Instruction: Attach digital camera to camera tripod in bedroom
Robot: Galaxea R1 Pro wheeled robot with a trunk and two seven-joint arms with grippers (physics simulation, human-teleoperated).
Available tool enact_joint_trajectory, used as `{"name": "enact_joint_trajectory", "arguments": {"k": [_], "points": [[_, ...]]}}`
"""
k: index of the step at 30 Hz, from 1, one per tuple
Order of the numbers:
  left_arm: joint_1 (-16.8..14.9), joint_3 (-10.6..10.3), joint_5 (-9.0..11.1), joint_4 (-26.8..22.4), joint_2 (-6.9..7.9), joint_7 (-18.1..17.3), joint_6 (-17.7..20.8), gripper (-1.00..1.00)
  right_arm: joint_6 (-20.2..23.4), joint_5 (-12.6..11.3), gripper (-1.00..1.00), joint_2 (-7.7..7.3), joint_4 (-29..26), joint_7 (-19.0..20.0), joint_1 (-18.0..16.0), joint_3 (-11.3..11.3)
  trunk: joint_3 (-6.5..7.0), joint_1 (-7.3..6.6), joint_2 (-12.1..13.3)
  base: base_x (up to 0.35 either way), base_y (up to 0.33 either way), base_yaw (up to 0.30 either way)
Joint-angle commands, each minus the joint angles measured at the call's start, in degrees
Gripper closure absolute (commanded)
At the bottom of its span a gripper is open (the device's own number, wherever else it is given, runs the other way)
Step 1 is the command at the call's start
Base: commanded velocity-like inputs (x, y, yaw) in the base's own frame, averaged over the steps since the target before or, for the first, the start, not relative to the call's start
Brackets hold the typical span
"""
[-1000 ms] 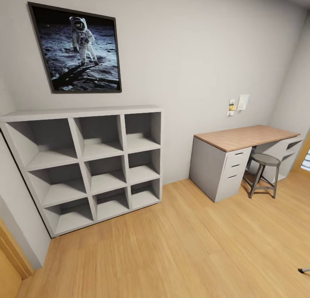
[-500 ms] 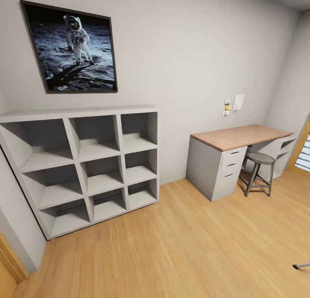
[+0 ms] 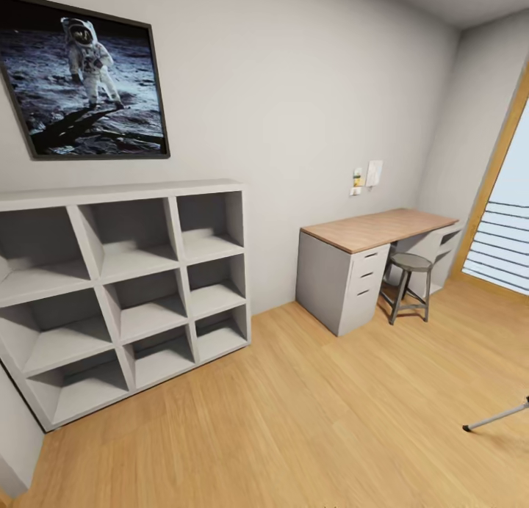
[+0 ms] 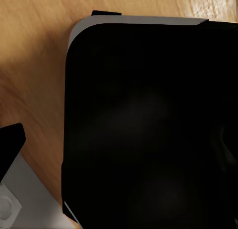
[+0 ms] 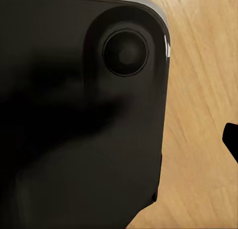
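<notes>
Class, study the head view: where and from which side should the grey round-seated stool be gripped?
Grip the grey round-seated metal stool by its flat seat rim, coming from the open floor side. The wood-topped grey desk blocks the far side, and the slanted, splayed legs probably hold worse.

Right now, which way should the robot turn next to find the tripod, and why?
Probably a bit more to its right: a slim silver leg with a black foot pokes in at the head view's right edge, likely the camera tripod. The shelf unit and desk hold nothing useful.
</notes>
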Motion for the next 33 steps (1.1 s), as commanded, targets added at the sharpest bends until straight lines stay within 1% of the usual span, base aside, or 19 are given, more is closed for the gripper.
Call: {"name": "enact_joint_trajectory", "arguments": {"k": [1, 5, 10, 33], "points": [[0.02, 0.02, 0.46, -0.04, -0.01, 0.03, -0.11, -1.0, -0.18, 0.09, -1.0, 0.0, 0.01, -0.02, -0.01, 0.04, -0.04, 0.0, -0.02, 0.0, 0.0, -0.207], [0.02, 0.02, 0.46, -0.04, -0.01, 0.03, -0.11, -1.0, -0.2, 0.08, -1.0, -0.05, 0.01, -0.02, 0.0, 0.04, -0.04, 0.0, -0.02, 0.0, 0.0, -0.184], [0.02, 0.02, 0.46, -0.04, 0.0, 0.03, -0.11, -1.0, -0.2, 0.08, -1.0, -0.06, 0.01, -0.02, -0.01, 0.04, -0.04, 0.0, -0.02, 0.0, 0.0, -0.083], [0.02, 0.02, 0.46, -0.04, 0.07, 0.03, -0.11, -1.0, -0.13, 0.16, -1.0, -0.24, 0.01, 0.12, -0.01, 0.12, -0.04, 0.0, -0.02, 0.0, 0.0, -0.006]]}}
